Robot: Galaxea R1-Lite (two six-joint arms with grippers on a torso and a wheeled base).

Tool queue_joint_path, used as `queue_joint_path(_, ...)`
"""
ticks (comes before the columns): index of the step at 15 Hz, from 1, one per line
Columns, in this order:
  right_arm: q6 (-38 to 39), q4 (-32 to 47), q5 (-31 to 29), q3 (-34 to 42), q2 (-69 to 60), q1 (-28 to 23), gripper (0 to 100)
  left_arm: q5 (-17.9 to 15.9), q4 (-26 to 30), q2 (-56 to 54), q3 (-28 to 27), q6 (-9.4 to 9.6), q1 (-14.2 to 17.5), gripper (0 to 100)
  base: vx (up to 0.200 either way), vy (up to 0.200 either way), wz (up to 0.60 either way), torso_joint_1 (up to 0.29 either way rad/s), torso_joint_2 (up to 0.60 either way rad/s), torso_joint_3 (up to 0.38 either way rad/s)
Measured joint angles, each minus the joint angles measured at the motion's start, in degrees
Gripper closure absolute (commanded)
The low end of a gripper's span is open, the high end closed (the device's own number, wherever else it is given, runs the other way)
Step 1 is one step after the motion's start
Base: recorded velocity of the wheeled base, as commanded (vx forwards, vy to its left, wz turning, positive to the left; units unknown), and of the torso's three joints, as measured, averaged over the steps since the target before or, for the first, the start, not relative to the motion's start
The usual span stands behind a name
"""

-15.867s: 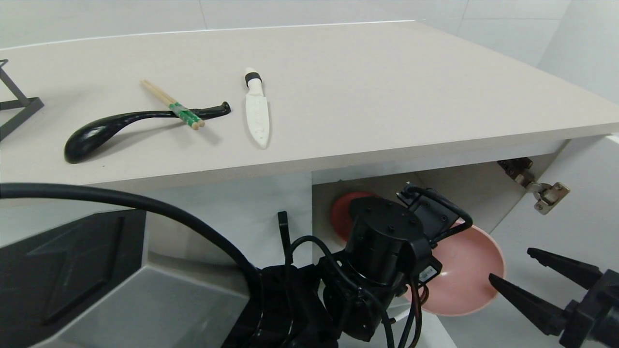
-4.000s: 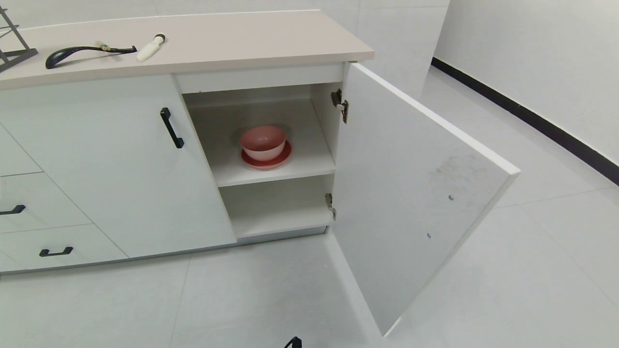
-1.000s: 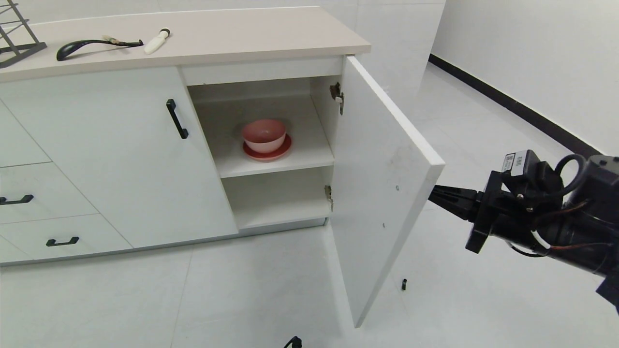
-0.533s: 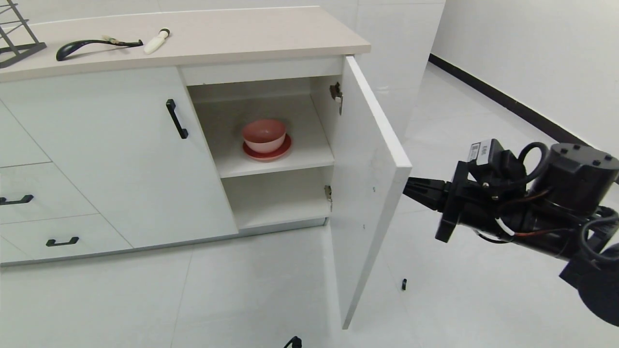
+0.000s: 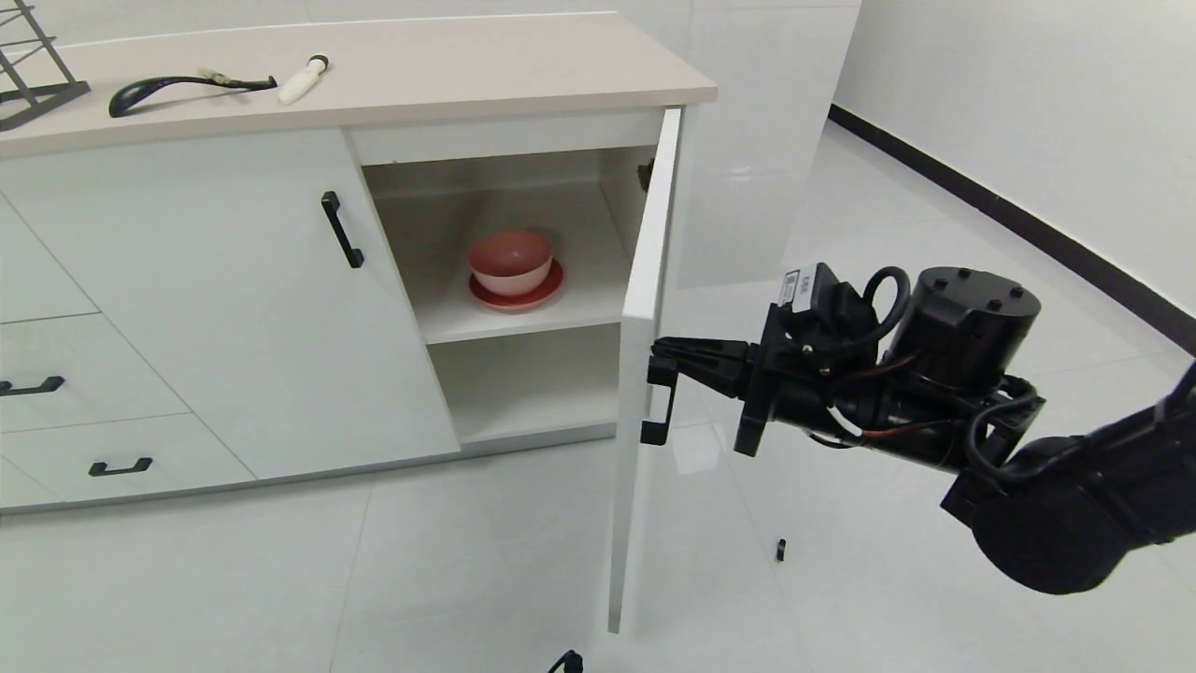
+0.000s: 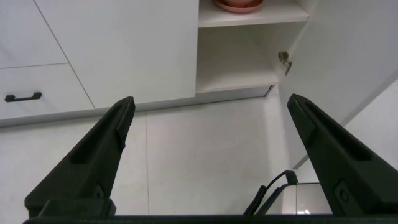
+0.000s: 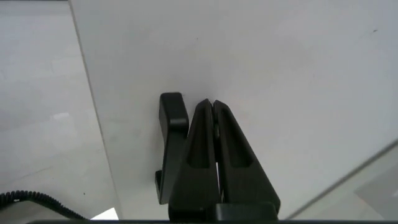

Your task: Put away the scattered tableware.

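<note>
You are holding the left gripper (image 6: 210, 99) spread wide above the floor, idle. The right gripper (image 5: 665, 350), clenched and empty, is pressing on the door (image 5: 640, 299) beside its handle (image 5: 659, 402), apparently to shut in the bowl (image 5: 509, 260) sitting on its plate (image 5: 523, 295). The ladle (image 5: 177, 87) and knife (image 5: 301, 81) are lying on the counter (image 5: 467, 56), not yet stowed. The wrist label (image 5: 794, 283) is too small to read.

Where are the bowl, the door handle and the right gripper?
bowl (image 5: 510, 264): head view, on its outer wall.
door handle (image 7: 173, 118): right wrist view, on the black bar's end.
right gripper (image 7: 213, 107): right wrist view, at the closed fingertips.
</note>
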Motion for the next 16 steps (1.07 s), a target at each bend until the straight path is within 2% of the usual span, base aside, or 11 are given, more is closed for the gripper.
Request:
queue_joint_path(6, 0.4, -3.0, 0.0, -8.3, 6.7, 3.4, 100, 0.1, 0.0, 0.0, 0.0, -0.06, 0.0, 0, 0.0, 0.0, 0.0, 0.0, 0.0, 0.0)
queue_joint_path(12, 0.8, -4.1, 0.0, -18.6, 15.1, 3.9, 100, 0.1, 0.0, 0.0, 0.0, -0.09, 0.0, 0, 0.0, 0.0, 0.0, 0.0, 0.0, 0.0)
queue_joint_path(14, 2.3, -5.4, 0.0, -24.5, 18.9, 3.8, 100, 0.1, 0.0, 0.0, 0.0, -0.06, 0.0, 0, 0.0, 0.0, 0.0, 0.0, 0.0, 0.0)
queue_joint_path(16, 4.3, -7.4, -0.5, -33.8, 24.0, 3.7, 100, 0.1, 0.0, 0.0, 0.0, -0.09, 0.0, 0, 0.0, 0.0, 0.0, 0.0, 0.0, 0.0)
